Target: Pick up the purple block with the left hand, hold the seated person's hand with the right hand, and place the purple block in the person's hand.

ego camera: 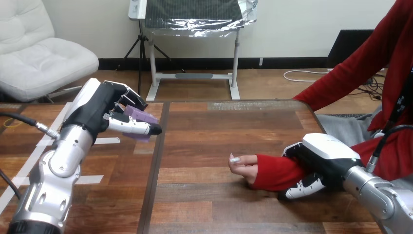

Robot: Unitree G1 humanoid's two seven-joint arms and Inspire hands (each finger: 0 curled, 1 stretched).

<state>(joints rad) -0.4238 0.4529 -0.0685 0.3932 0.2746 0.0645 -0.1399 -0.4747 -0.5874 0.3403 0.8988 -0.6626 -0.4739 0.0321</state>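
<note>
Purple block point(141, 119) in L hand point(97, 108); R hand point(322, 155) open around person's forearm point(273, 171).

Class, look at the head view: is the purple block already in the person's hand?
No: the left hand grips the purple block, well apart from the person's hand.

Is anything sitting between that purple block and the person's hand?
No. In the head view, only bare wooden table lies between the purple block, held in the left hand, and the person's hand.

place: lab-like | signs: white tape marks point(104, 141) on wooden table point(219, 126)
</note>
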